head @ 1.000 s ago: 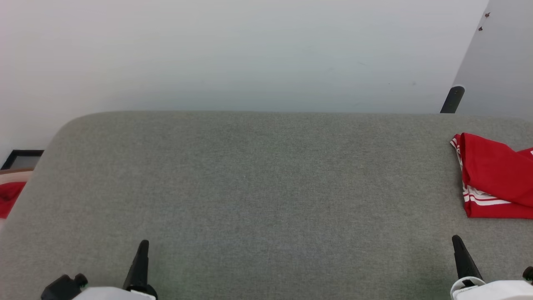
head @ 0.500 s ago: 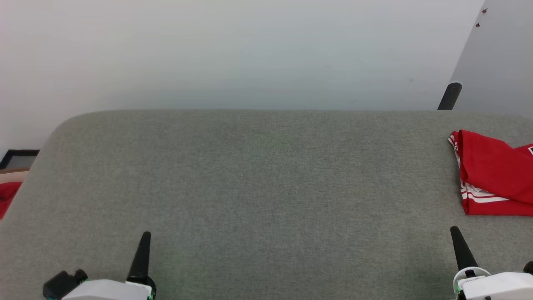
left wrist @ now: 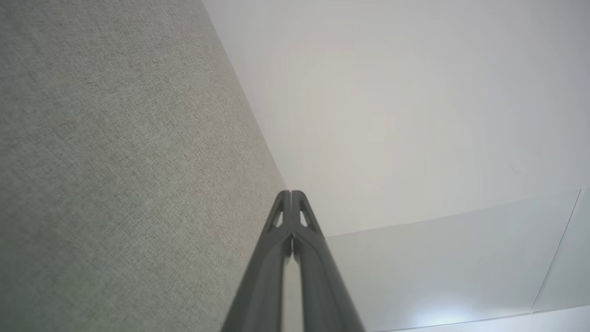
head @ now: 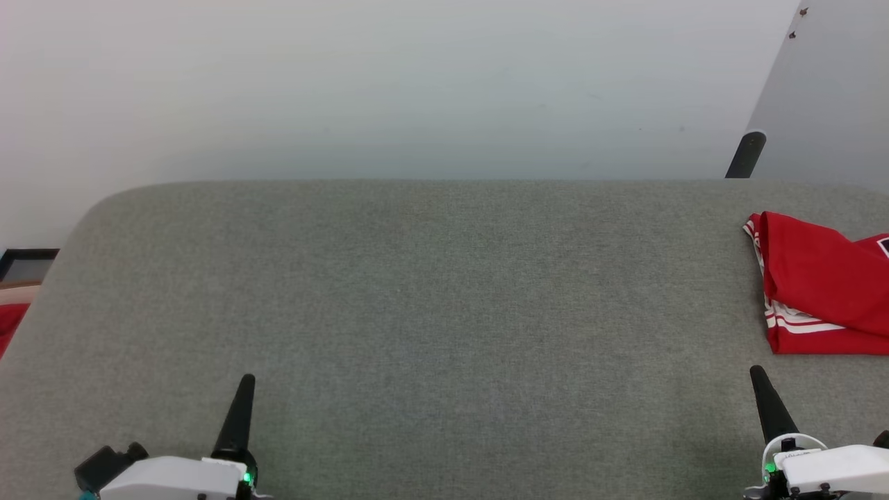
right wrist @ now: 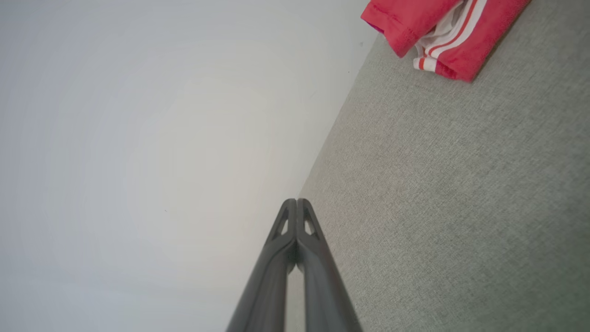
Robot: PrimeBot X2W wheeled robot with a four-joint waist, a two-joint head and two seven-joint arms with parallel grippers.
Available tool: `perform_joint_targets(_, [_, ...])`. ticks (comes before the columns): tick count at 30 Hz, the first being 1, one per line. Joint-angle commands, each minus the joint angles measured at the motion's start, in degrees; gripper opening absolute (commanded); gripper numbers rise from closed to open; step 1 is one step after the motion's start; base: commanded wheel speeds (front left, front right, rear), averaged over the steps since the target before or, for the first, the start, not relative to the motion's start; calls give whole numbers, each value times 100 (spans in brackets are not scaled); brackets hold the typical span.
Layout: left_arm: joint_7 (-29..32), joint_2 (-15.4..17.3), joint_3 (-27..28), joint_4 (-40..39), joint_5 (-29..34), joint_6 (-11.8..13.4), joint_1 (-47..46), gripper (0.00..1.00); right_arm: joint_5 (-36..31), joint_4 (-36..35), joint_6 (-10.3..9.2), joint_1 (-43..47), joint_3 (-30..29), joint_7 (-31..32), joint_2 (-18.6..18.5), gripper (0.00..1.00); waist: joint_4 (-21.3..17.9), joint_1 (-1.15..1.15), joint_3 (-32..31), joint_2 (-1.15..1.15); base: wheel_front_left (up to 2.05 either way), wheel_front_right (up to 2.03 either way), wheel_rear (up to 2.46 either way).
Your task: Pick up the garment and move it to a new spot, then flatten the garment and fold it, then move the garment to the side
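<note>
The garment [head: 819, 285], red with white-and-red striped trim, lies folded at the right edge of the grey padded table [head: 430, 298], partly cut off by the head view's border. Its folded corner [right wrist: 442, 32] also appears at the top of the right wrist view. My right gripper [head: 758, 378] is shut and empty, hovering near the front edge just short of the garment. At the front left my left gripper [head: 245, 386] is shut too, with nothing between its fingers. Both pairs of fingers [left wrist: 291, 203] [right wrist: 297, 210] press together in the wrist views.
A pale wall rises behind the table. A dark post [head: 745, 154] stands at the back right beside a grey panel. Off the table's left edge lie a bit of red cloth [head: 8, 323] and a dark frame [head: 24, 262].
The head camera has shifted, so the table and garment sit slightly higher and further left in the picture. Both grippers reach a little further up the view.
</note>
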Motion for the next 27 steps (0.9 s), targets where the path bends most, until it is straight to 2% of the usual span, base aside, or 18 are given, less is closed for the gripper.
perform_joint_targets(1, [35, -7, 37, -28, -134, -2, -112, 0, 141, -42, -2, -96, -32, 30, 2, 0, -7, 0, 6, 0, 0, 0, 0])
perform_joint_targets(27, [323, -155, 147, -9, -1114, -2, -305, 0, 1329, -37, -1, -261, -75, 297, 51, 0, -100, 0, 89, 0, 0, 0, 0])
